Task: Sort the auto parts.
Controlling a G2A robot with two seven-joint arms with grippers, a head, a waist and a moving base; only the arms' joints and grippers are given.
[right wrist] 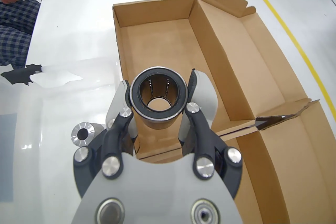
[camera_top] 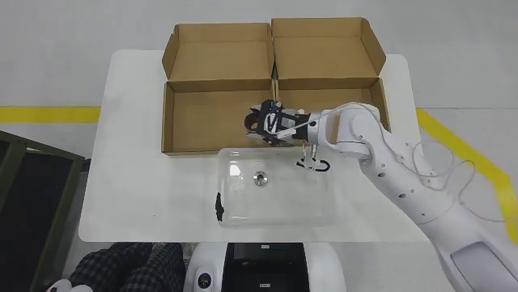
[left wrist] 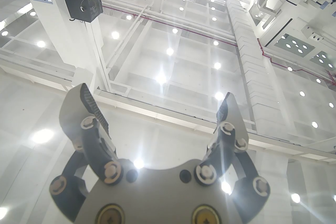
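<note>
My right gripper (right wrist: 160, 86) is shut on a black-and-silver cylindrical bearing (right wrist: 158, 93), held with its bore open toward the wrist camera. In the top view the right gripper (camera_top: 267, 122) and the bearing (camera_top: 275, 119) hang over the right end of the left cardboard box (camera_top: 174, 118). A small silver bushing (camera_top: 260, 179) lies in the clear plastic tray (camera_top: 283, 207) in front of the boxes; the same silver bushing (right wrist: 83, 132) lies beside my right fingers. My left gripper (left wrist: 156, 96) is open, holds nothing and points up at the ceiling.
A second open cardboard box (camera_top: 380, 102) stands to the right of the first, both with lids folded back. A black scrap (camera_top: 218, 206) sits at the clear tray's left edge. The white table (camera_top: 129, 146) has bare room on its left side.
</note>
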